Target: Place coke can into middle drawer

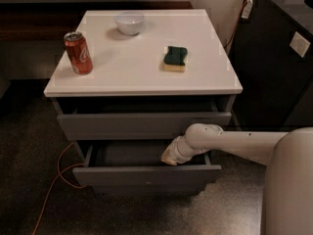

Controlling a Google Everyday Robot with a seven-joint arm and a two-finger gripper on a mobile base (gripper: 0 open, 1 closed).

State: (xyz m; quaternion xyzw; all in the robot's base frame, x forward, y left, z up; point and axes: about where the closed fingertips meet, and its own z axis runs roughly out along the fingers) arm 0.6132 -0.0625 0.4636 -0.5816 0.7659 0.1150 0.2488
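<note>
The coke can stands upright on the left side of the white cabinet top. The middle drawer is pulled out, and its grey interior shows. My gripper is at the end of the white arm that reaches in from the right. It sits low over the right part of the open drawer, just behind the drawer's front. It is far from the can and holds nothing that I can see.
A white bowl stands at the back of the top and a green-and-yellow sponge lies to the right of centre. The top drawer is slightly ajar. An orange cable lies on the floor at the left. A black cabinet stands at the right.
</note>
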